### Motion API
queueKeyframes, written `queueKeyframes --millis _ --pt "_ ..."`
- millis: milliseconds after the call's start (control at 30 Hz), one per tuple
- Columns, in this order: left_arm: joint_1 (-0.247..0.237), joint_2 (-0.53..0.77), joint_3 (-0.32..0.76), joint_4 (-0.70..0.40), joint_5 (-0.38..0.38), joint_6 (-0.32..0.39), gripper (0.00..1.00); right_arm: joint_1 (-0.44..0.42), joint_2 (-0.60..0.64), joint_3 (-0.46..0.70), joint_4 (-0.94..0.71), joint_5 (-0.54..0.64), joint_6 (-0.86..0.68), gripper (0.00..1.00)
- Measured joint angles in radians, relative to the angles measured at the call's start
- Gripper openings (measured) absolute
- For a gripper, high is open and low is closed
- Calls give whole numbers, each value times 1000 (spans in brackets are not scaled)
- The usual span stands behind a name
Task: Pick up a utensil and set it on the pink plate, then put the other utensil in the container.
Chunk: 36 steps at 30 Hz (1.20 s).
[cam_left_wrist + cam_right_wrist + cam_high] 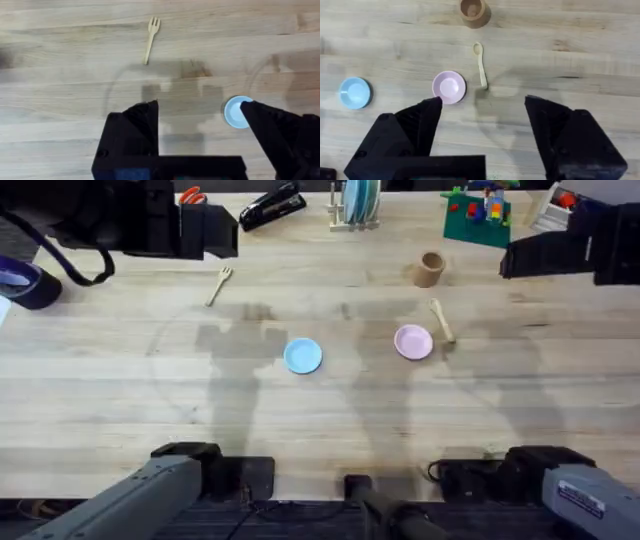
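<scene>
Confusion between plates is the main risk: the small pale wooden fork [219, 284] lies far from the round pale pink plate [413, 342], with the light blue round plate [303, 356] between them. The pale wooden spoon [442, 320] just beside the pink plate could get nudged. The tan cylindrical cup [429, 268] may tip. Left end effector [200, 117] and right end effector [482, 112] hang wide open, empty, above the worktop [120, 410].

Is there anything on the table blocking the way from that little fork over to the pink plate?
Mostly bare wood. The fork lies far left of the pink plate, and the light blue plate sits between them, slightly nearer the arms' bases. Carried above the table, the fork would likely pass over it easily.
</scene>
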Motion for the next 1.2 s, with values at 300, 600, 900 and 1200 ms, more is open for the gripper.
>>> queueKeyframes --millis 300,600,900,1200 --pt "113 62 16 12 48 143 990 -2 0 0 0 -4 0 993" --pt "165 323 18 145 70 294 991 -2 0 0 -1 -4 0 994" --pt "178 542 20 242 72 419 991 -2 0 0 -3 -4 0 995" --pt "220 714 96 281 77 457 993 -2 0 0 -3 -4 0 995"
